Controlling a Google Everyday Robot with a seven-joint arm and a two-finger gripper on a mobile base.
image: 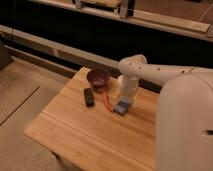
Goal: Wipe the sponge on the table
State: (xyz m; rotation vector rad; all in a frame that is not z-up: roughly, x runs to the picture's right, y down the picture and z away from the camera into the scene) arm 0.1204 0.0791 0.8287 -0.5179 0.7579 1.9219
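You have a surface (95,135) of light wooden butcher-block planks, smooth with a soft sheen. The purple bowl (98,77) looks like glossy plastic, and the sponge (120,108) is matt blue-grey. The gripper (124,100), smooth white plastic like its arm (150,72), stands right over the sponge.

One high camera looks down past the robot's body (185,125) at the table (85,135), hand (124,101) above the sponge (121,108).

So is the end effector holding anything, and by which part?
Cannot tell. The end effector is above the sponge on the table; any hold is hidden.
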